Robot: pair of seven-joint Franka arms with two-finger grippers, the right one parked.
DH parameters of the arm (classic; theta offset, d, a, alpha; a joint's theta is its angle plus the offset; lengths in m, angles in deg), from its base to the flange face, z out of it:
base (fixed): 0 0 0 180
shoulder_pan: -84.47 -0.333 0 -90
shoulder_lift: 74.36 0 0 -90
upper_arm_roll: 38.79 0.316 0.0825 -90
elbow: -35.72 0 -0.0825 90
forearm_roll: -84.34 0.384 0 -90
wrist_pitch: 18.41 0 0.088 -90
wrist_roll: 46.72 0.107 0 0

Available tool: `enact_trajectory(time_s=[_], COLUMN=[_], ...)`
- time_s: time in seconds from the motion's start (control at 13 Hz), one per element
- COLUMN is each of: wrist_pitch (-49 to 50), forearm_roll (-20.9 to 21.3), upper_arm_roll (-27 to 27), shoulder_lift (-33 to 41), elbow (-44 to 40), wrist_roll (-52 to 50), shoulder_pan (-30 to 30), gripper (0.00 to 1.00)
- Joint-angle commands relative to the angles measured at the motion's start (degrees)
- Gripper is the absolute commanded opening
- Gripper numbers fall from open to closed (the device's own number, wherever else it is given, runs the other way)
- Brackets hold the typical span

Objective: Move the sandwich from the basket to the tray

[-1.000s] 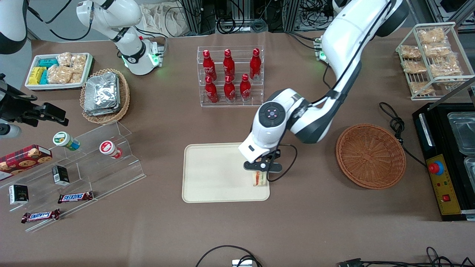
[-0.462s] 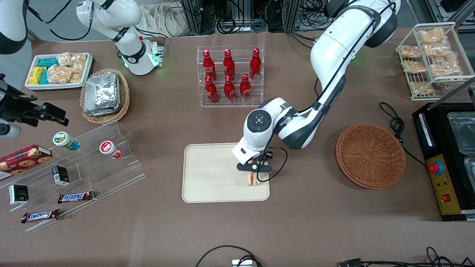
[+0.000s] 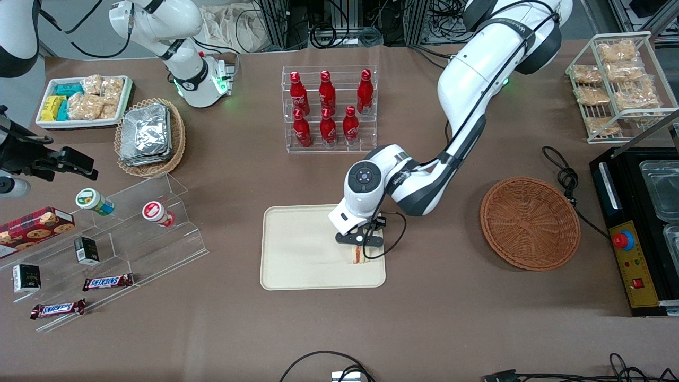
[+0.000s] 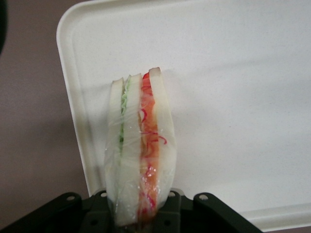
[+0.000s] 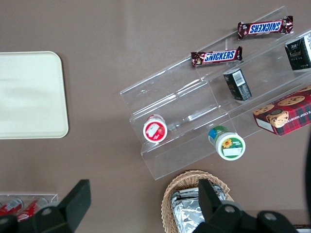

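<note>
The sandwich (image 3: 358,255) stood on edge over the tray (image 3: 297,254), near the tray's end facing the basket (image 3: 529,223), clamped between the closed fingers of the gripper (image 3: 359,244). The basket sat well apart, toward the working arm's end.

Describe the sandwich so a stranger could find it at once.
Find the large cream plastic tray at the table's middle. Above its corner nearest the round reddish-brown wicker basket, the left gripper holds a clear-wrapped triangular sandwich, the only thing there with orange-red and green layers.
</note>
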State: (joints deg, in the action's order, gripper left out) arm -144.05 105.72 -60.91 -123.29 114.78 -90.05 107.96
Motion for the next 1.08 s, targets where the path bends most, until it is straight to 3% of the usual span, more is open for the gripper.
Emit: enact_trajectory(time_s=[0.0, 0.08, 0.15, 0.23, 0.31, 0.85, 1.0], wrist_pitch=[-0.8, -1.1, -1.2, -1.7, -2.1, -1.1, 0.4], forearm_roll=[1.3, 1.3, 1.3, 1.3, 1.4, 1.9, 1.9], upper_arm_roll=[0.4, 0.5, 0.6, 0.6, 0.6, 0.9, 4.1], shoulder_lift=[-1.7, -1.9, -1.9, -1.9, -2.0, 1.3, 4.3], elbow=[-2.4, -2.4, -2.4, -2.4, -2.4, -3.9, -3.9], wrist_roll=[-1.1, -1.1, -1.7, -1.9, -1.9, -9.4, -13.1], shoulder_pan=[1.5, 1.5, 1.5, 1.5, 1.5, 0.8, 1.4], gripper=[0.36, 0.46, 0.67, 0.96, 1.00, 1.00, 1.00])
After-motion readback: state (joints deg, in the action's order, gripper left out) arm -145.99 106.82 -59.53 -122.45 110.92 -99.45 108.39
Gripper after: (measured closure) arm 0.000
